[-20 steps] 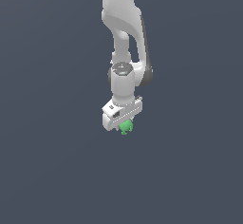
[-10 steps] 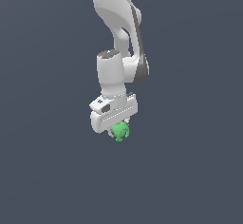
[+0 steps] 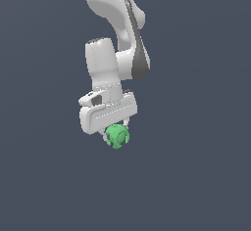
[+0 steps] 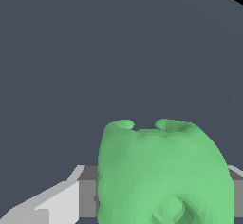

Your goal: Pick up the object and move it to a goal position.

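One green lumpy ball is in view, one white robot arm, and one gripper with two fingers.

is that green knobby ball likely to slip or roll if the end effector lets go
Probably yes. The green ball is rounded, so it would likely roll, though its stubby nubs may stop it soon. It looks rigid, keeping its shape in the end effector, and its lumpy surface likely helps the fingers hold it.

Even, soft render lighting, no glare, no cast shadows visible on flat grey backdrop. Both views low-res, slightly soft edges; wrist view has a black corner.
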{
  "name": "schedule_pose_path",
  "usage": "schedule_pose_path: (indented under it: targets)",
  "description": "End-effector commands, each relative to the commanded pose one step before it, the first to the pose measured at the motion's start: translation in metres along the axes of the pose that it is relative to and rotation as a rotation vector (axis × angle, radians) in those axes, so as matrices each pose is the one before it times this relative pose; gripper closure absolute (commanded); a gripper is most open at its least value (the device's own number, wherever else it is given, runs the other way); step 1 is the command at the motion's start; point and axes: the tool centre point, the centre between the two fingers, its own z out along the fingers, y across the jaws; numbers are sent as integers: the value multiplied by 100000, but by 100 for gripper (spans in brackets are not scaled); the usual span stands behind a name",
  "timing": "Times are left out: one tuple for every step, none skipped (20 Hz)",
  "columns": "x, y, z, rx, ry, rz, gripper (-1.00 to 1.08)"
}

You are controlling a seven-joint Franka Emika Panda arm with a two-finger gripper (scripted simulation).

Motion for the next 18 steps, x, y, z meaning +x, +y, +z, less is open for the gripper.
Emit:
schedule_pose_path:
  targets:
    - [828,1077,-901,-1827,4191,-1171,108]
    - [301,399,-322,-644,1541,-413,108]
    - [297,392,-318,-633,1518,-406,108]
    - [293,387,-313,-623,1497,-399,108]
    - [289,383,-309,-614,1480,-393,108]
    - [288,379,-308,-609,1470,-390,108]
    - [285,377,-304,-603,1459,-386,108]
    - [285,376,-304,-601,1456,-384,108]
    - [285,375,-304,-599,1453,-383,108]
    - [285,375,-304,-598,1455,-383,108]
    - [286,376,-305,-599,1460,-384,108]
    - [288,378,-307,-601,1468,-386,108]
    - [289,380,-308,-604,1478,-388,108]
    - [292,384,-311,-608,1491,-391,108]
    - [294,387,-313,-614,1507,-395,108]
    - [298,392,-317,-620,1527,-400,108]
    - [301,397,-320,-627,1547,-406,108]
    - [306,402,-325,-635,1573,-413,108]
